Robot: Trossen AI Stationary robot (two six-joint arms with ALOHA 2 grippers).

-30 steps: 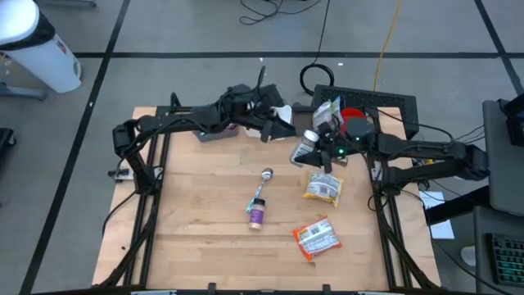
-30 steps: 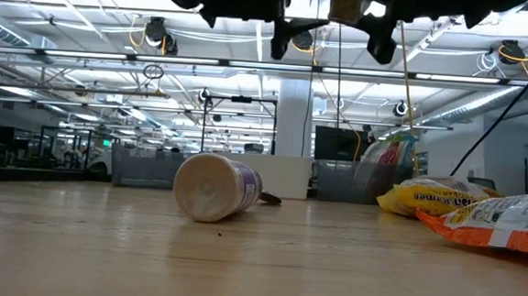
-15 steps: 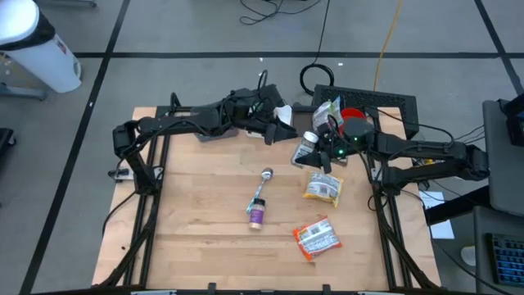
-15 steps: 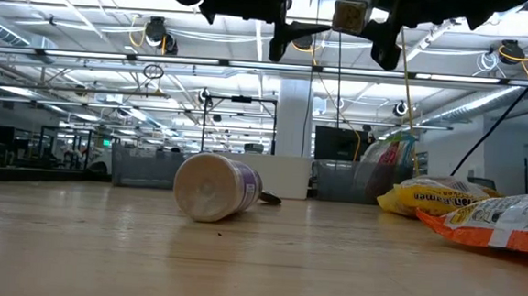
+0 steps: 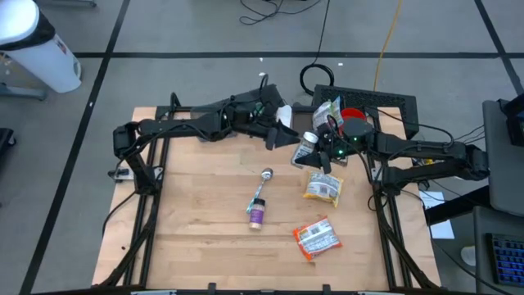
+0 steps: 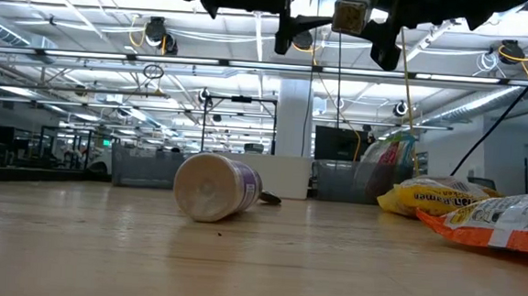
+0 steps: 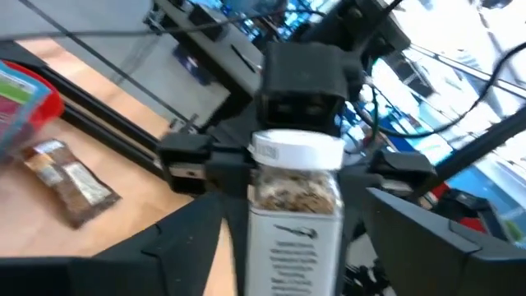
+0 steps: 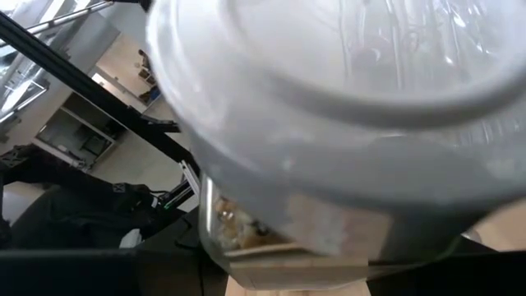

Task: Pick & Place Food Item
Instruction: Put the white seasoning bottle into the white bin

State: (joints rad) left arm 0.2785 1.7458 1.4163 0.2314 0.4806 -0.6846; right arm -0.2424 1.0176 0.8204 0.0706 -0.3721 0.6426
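Note:
A clear jar (image 7: 294, 215) with a white lid (image 7: 296, 150) and grainy tan contents hangs high above the table's far middle, with my right gripper (image 5: 318, 151) shut on it. My left gripper (image 5: 288, 138) reaches in from the table's left and is open. In its wrist view its two fingers stand one on each side of the jar's upper body, apart from it. In the low view the jar (image 6: 350, 16) shows as a tan block between dark fingers at the top edge. The lid fills the right wrist view (image 8: 345, 90). My right gripper pinches the jar's upper body just under the lid (image 7: 260, 191) between its two fingers (image 7: 205, 167), one on each side. The fingers come about level from the table's right side and lie across the jar. The jar hangs tilted, clear of the table.
On the table lie a purple-labelled cup on its side (image 5: 257, 215), a yellow snack bag (image 5: 322, 188) and an orange snack bag (image 5: 316, 238). A black bin (image 5: 385, 102) with a red thing and a colourful bag (image 5: 327, 111) stands at the far right.
My left gripper has moved toward the table's right edge, closer to the jar in my right gripper. The jar and the right arm have kept still.

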